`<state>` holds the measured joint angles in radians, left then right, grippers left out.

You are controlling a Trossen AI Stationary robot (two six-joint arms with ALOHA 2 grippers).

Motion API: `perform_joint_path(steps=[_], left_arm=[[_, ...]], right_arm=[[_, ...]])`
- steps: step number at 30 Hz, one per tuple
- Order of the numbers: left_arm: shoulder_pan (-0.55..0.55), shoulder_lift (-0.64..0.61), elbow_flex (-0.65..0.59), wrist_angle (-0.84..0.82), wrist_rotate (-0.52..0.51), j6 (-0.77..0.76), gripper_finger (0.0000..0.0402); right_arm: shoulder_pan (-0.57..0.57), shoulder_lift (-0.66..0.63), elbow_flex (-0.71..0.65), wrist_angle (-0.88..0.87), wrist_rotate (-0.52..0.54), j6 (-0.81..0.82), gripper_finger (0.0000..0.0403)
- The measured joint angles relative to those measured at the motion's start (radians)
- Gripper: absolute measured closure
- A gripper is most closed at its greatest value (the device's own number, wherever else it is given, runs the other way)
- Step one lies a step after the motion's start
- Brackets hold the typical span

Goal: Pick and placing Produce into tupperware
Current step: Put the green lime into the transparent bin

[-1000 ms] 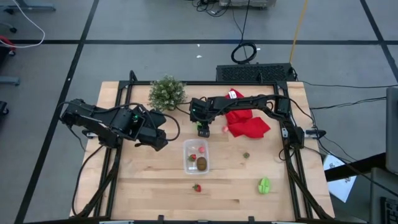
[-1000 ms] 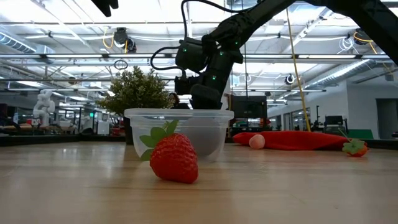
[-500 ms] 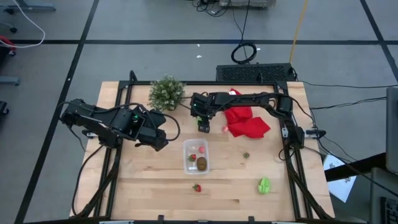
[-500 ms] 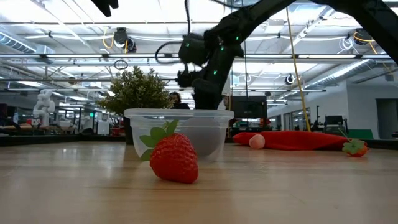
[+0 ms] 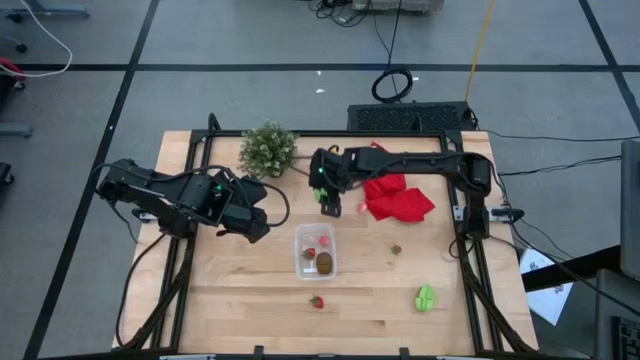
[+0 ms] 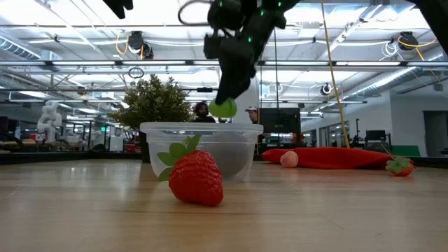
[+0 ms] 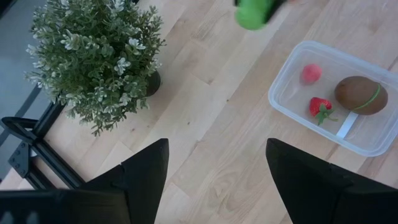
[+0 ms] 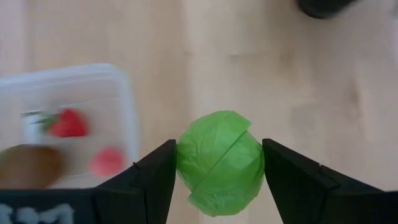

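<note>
A pale wooden table (image 5: 250,300) stands on grey floor; the low view shows a bright hall behind. The right gripper (image 8: 217,163) has its fingers closed on a round green piece (image 8: 219,160), raised above the table beside the plant (image 5: 268,148). The left gripper (image 7: 216,171) waits open near the plant. The tupperware (image 5: 315,251) (long axis running away from the front edge) holds a brown oval (image 5: 325,263), a strawberry (image 5: 310,253) and a pink piece (image 5: 324,239).

Lighting is even and bright, from overhead ceiling strip fixtures (image 6: 329,64) seen in the low view; shadows on the pale wooden tabletop (image 5: 240,290) are soft and short. In the right wrist view the clear plastic rectangular tub (image 8: 74,99) is blurred, while the round green leafy toy (image 8: 219,160) is sharp.
</note>
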<state>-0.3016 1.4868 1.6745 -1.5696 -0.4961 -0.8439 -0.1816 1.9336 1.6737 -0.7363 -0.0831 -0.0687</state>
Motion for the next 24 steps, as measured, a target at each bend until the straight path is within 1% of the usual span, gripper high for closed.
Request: perform_joint_path(steps=[7, 12, 17, 24], left_arm=[[0.0, 0.0, 0.0, 0.0, -0.012, 0.033, 0.0128], [0.0, 0.0, 0.0, 0.0, -0.013, 0.038, 0.0128], [0.0, 0.0, 0.0, 0.0, -0.013, 0.038, 0.0128], [0.0, 0.0, 0.0, 0.0, -0.013, 0.038, 0.0128]], right_arm=[[0.148, -0.015, 0.0, 0.008, -0.073, 0.097, 0.0191], [0.232, -0.015, 0.0, 0.025, -0.074, 0.152, 0.0191], [0.259, -0.016, -0.029, 0.119, -0.074, 0.206, 0.019], [0.241, -0.015, -0.156, 0.228, -0.079, 0.26, 0.019]])
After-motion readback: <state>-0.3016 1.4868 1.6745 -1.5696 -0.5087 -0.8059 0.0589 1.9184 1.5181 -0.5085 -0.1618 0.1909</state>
